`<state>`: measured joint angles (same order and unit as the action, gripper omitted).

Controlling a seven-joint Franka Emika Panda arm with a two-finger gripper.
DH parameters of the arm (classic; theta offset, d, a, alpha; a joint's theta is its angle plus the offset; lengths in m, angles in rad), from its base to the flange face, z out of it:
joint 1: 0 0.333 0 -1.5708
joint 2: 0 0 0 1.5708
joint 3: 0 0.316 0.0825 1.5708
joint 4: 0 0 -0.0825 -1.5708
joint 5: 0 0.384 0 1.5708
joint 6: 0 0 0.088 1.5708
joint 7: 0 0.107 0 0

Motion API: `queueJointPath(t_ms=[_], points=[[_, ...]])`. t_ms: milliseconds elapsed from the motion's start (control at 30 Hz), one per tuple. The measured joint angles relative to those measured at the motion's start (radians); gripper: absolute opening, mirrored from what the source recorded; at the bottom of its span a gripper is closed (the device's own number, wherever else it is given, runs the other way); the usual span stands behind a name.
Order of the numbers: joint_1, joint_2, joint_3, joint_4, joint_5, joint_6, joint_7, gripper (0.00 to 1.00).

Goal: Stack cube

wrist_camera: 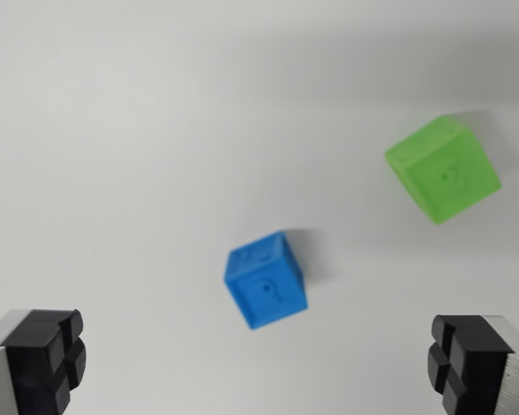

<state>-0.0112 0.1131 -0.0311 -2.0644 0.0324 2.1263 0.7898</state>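
Observation:
A blue cube (265,280) rests on the white surface near the middle of the wrist view, turned at an angle. A green cube (443,169) lies apart from it, toward the upper right, also turned. My gripper (255,367) hangs above the surface with its two black fingertips wide apart at the bottom corners, the left pad (48,354) and the right pad (463,359). Nothing is between them. The blue cube lies just ahead of the gap between the fingers, roughly centred.
The cubes sit on a plain white tabletop (121,138) with soft shadows behind each cube. No other objects or edges show in this view.

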Motion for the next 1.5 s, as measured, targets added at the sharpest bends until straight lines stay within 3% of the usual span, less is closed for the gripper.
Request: queueJointPath(t_ms=[733, 1500], points=[[0.0, -0.055, 0.005, -0.22, -0.012, 0.178, -0.194, 1.0], [0.0, -0.074, 0.013, -0.487, -0.025, 0.452, -0.471, 1.0]])
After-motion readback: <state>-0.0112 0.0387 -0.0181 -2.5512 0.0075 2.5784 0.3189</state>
